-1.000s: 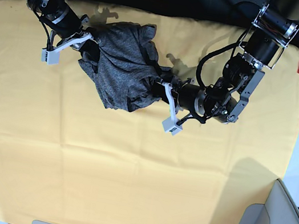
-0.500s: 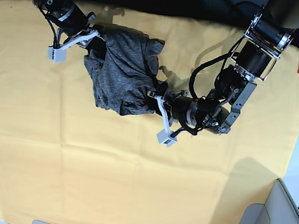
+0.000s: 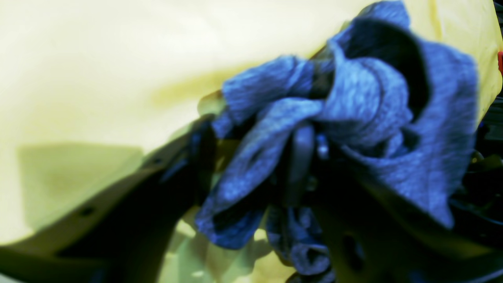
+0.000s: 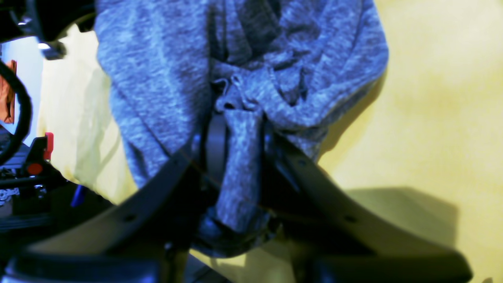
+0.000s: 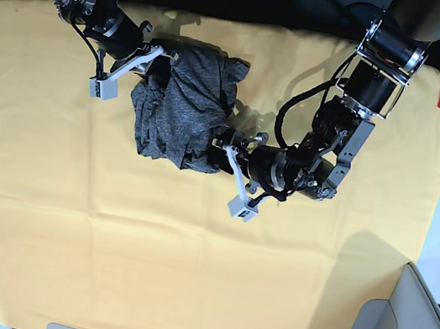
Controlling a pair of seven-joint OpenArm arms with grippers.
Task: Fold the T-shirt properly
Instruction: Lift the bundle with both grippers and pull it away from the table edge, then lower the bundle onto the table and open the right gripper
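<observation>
T-shirt [image 5: 181,106] bunched, right hand [image 4: 235,157] pinching fold

Left wrist view: blurred all over; my left jaws [image 3: 271,173] show only as dark shapes with T-shirt [image 3: 353,118] folds bunched over them, so I cannot tell their stance.
Right wrist view: my right jaws [image 4: 235,157] are part buried under cloth; a strip runs between them.
Base view: my jaws' tips are hidden by the bunched T-shirt [image 5: 183,107].
Tabletop [image 5: 183,277]: cut off at lower edge and left.
Sleeves, collar: hidden in the bundle.
</observation>
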